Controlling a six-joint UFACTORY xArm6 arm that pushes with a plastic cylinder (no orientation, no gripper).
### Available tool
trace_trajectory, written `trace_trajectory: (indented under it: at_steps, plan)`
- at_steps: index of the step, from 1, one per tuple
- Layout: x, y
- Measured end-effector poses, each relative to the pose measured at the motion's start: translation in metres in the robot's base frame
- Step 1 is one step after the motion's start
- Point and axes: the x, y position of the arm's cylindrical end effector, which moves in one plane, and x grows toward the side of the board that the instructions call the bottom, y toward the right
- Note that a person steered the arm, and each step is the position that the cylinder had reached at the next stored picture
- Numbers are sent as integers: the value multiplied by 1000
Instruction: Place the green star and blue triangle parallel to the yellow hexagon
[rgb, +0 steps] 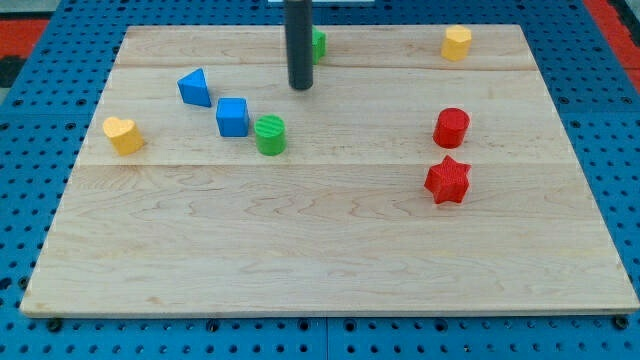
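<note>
The green star (318, 43) sits near the view's top, mostly hidden behind my rod. My tip (301, 87) rests just below and left of it. The blue triangle (195, 88) lies at the upper left, well left of my tip. The yellow hexagon (457, 43) stands at the upper right, level with the green star.
A blue cube (232, 117) and a green cylinder (270, 135) sit side by side below my tip. A yellow heart (123, 135) lies at the left edge. A red cylinder (451, 128) and a red star (447, 181) are at the right. The wooden board (320, 260) lies on blue pegboard.
</note>
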Motion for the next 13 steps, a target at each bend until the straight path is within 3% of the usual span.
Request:
trace_trajectory:
  at_steps: [1,5,9,13]
  plan:
    - [-13,-76]
    - [22,-177]
    - [-68,-170]
    - [-67,-167]
